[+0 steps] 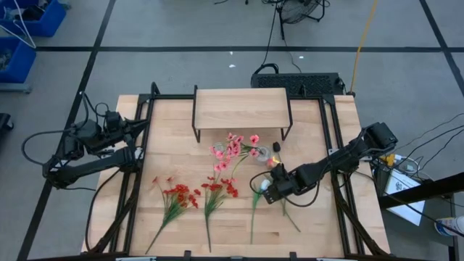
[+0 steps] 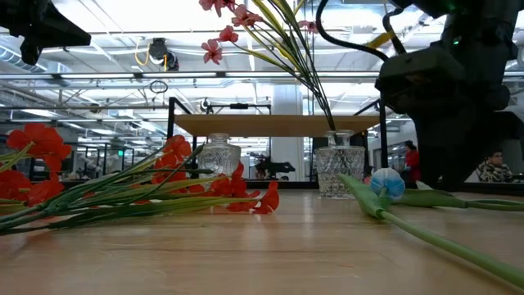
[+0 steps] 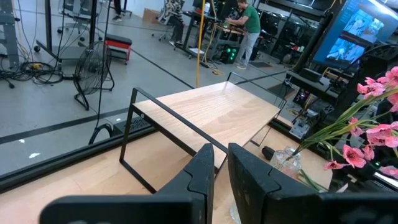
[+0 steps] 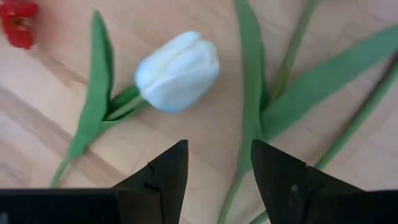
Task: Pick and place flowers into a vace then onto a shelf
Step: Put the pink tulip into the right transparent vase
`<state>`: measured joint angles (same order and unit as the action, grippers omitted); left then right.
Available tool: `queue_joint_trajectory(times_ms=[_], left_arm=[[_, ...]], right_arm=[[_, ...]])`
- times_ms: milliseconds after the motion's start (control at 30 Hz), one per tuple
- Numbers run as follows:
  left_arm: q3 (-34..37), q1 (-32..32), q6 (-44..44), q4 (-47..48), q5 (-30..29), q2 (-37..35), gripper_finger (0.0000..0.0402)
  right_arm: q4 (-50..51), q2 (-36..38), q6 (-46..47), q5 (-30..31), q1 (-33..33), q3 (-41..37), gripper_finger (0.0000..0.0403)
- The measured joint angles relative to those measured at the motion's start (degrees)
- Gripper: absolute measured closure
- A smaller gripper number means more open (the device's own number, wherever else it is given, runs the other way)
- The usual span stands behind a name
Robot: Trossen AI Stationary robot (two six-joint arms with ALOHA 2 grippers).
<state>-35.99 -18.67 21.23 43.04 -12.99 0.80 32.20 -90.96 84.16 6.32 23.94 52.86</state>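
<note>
Now my right gripper (image 4: pixel 214 171) hangs released over the white tulip (image 4: pixel 178 70) — I'd straddle its stem (image 4: pixel 84 134), not the bud, then close gently.

Bright, even overhead light; ceiling glare in the low view, near stems blurred

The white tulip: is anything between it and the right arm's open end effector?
Yes. In the right wrist view the end effector hangs just above the white tulip, another flower's leaf and stem partly between them.
</note>
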Motion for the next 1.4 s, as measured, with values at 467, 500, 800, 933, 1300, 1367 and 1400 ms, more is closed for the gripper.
queue_joint_trajectory(times_ms=[467, 500, 800, 933, 1300, 1367, 1400], left_arm=[[0.0, 0.0, 0.0, 0.0, 0.0, 0.0, 0.0350], [0.0, 0.0, 0.0, 0.0, 0.0, 0.0, 0.0350], [0.0, 0.0, 0.0, 0.0, 0.0, 0.0, 0.0350], [0.0, 0.0, 0.0, 0.0, 0.0, 0.0, 0.0350], [0.0, 0.0, 0.0, 0.0, 0.0, 0.0, 0.0350], [0.0, 0.0, 0.0, 0.1, 0.0, 0.0, 0.0350], [0.0, 0.0, 0.0, 0.0, 0.1, 0.0, 0.0350]], right_arm=[[-4.4, -0.8, -1.1, 0.3, -2.1, -5.2, 0.0234], [-4.4, -1.3, -1.1, -0.4, -2.3, -5.4, 0.0234], [-2.8, -2.9, -4.3, -2.9, -3.0, -6.2, 0.0276], [-2.7, -1.8, -6.3, -1.8, -3.0, -6.3, 0.0373], [-3.4, 8.4, -5.0, 8.4, -2.6, -6.6, 0.0398], [-3.0, 11.3, -4.6, 13.0, -2.0, -6.6, 0.0400], [-3.0, 13.0, -4.7, 15.4, -1.6, -6.6, 0.0400]])
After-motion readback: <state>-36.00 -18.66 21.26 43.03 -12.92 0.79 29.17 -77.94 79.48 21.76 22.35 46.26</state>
